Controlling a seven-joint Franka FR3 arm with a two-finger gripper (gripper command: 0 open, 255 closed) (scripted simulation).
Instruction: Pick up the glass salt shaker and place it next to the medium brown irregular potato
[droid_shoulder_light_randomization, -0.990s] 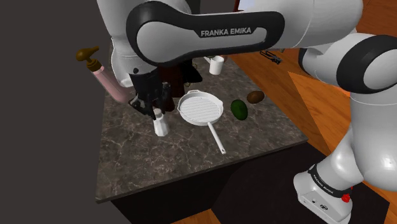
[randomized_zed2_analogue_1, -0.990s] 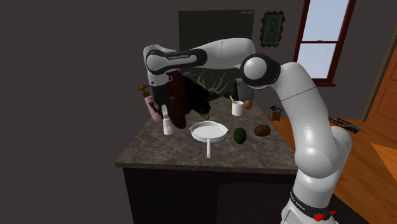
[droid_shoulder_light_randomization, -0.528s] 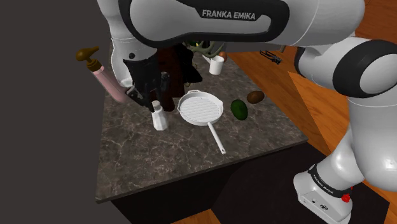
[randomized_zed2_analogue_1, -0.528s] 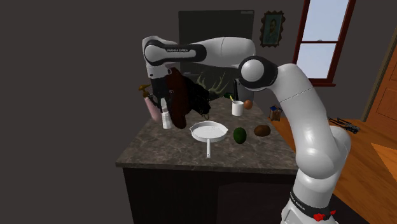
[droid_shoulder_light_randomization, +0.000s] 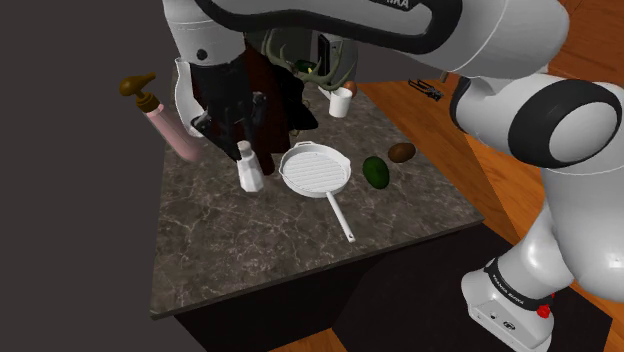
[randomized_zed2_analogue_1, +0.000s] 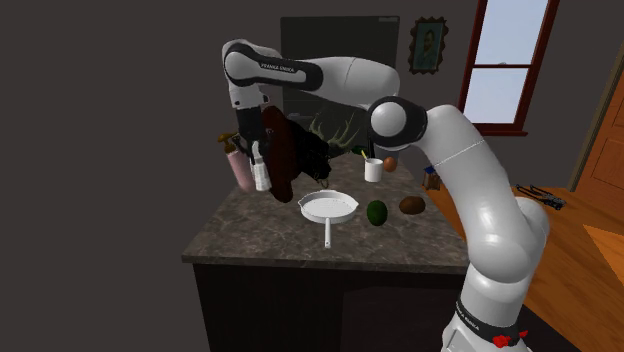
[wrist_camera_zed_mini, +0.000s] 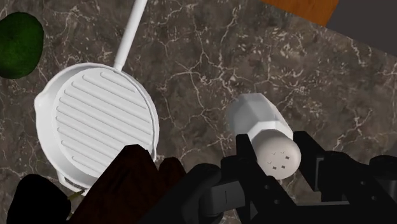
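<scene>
Tool: a black two-finger tool (droid_shoulder_light_randomization: 245, 148) pinches the cap of the salt shaker, with one finger pressed on each side of it.
Salt shaker: the pale shaker (droid_shoulder_light_randomization: 250, 172) hangs upright under the tool, cap up and long axis vertical. It appears to be held just clear of the dark marbled surface (droid_shoulder_light_randomization: 240, 250), close to the rim of a white ridged pan (droid_shoulder_light_randomization: 315, 168).
Potato: a brown, rounded potato (droid_shoulder_light_randomization: 402, 152) lies on the surface toward the shoulder view's right, just beside a green avocado (droid_shoulder_light_randomization: 375, 171).
Key relation: from the tool, the potato lies toward the shoulder view's right and well apart. First the pan and then the avocado lie between them.
Path, as a judgement: the carry probably has to pass above the pan and the avocado, so the shaker needs enough height to clear both.
Landing spot, as a judgement: bare surface shows on the potato's side away from the avocado, toward a white cup (droid_shoulder_light_randomization: 341, 101).
</scene>
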